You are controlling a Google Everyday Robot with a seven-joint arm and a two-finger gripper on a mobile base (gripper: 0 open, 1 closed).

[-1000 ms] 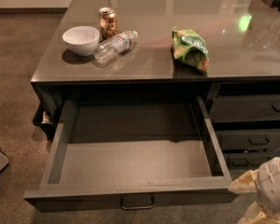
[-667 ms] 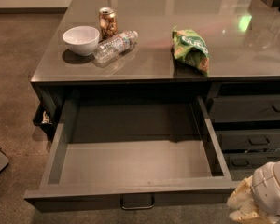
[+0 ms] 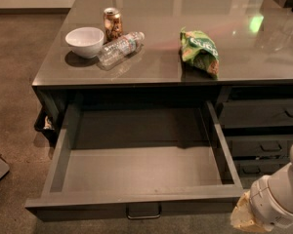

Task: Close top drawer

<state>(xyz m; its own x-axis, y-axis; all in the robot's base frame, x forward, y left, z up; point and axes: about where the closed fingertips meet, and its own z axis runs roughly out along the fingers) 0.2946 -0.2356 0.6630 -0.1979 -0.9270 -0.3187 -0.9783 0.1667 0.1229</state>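
Observation:
The top drawer (image 3: 136, 169) is pulled far out of the dark cabinet. It is wide and shallow with a plain, empty dark interior. Its flat front (image 3: 88, 209) faces me at the bottom of the view, with a small metal bail handle (image 3: 143, 212) at centre. My gripper (image 3: 244, 217) is at the bottom right corner of the view, just beside the right end of the drawer front. The white arm (image 3: 283, 194) rises behind it. Most of the gripper is in view.
On the glossy cabinet top stand a white bowl (image 3: 85, 41), a can (image 3: 112, 23), a lying plastic bottle (image 3: 119, 48) and a green snack bag (image 3: 201, 50). Slimmer closed drawers (image 3: 263, 116) stack at the right. Carpet floor lies at the left.
My arm and gripper have sunk lower and slightly left, toward the right end of the drawer front. The drawer has not moved.

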